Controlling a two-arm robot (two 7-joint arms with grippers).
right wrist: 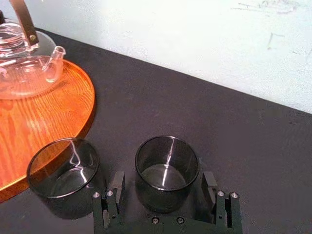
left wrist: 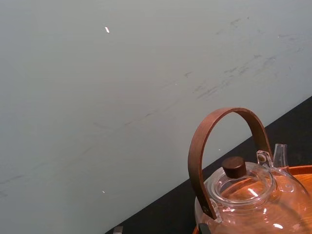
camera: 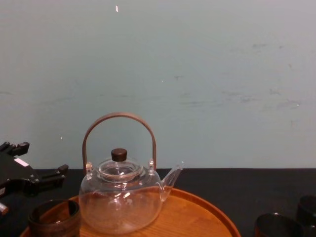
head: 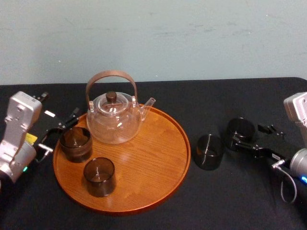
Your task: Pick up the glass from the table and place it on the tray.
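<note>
One glass [right wrist: 166,168] between spread right pincer [right wrist: 164,180], left pincer [head: 60,132] beside tray [head: 158,158]

Near glass [head: 207,152] and far glass [head: 241,130], stood upright on the table [head: 230,201] right of the tray [head: 158,158].
Both are short, round, dark-tinted and empty. The near glass is set just beside the tray's right rim, the far glass close to its right, not touching it. Plain black cloth is spread over the table; the round orange-brown tray, grained and low-rimmed, is laid flat on it.
</note>
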